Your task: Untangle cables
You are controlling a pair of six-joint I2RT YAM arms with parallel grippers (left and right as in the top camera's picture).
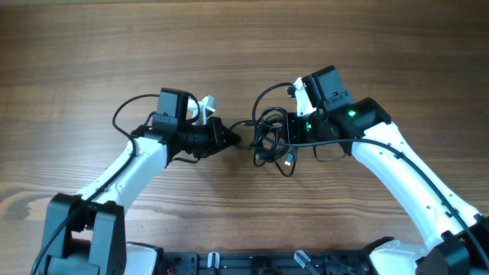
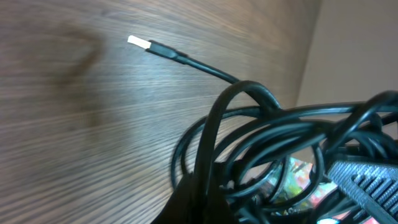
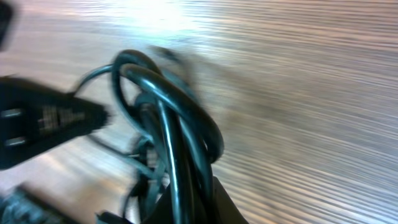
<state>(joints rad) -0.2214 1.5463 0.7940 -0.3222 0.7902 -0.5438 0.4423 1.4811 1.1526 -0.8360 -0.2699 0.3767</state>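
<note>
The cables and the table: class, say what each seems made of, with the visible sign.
Cables: likely rubber or plastic sheathing, smooth black, slightly glossy; they bend in loose loops. Plug tip: pale, possibly metal; too small to tell. Table: wood or wood-look laminate, matt; brown grain lines.

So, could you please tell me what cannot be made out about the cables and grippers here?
- Overhead: how many cables there are; overlapping loops hide it.
- Overhead: the right gripper fingertips, buried in the bundle.
- Right wrist: the dark object at left, motion-blurred.
- Left wrist: cable loops cut off by the bottom edge.
</note>
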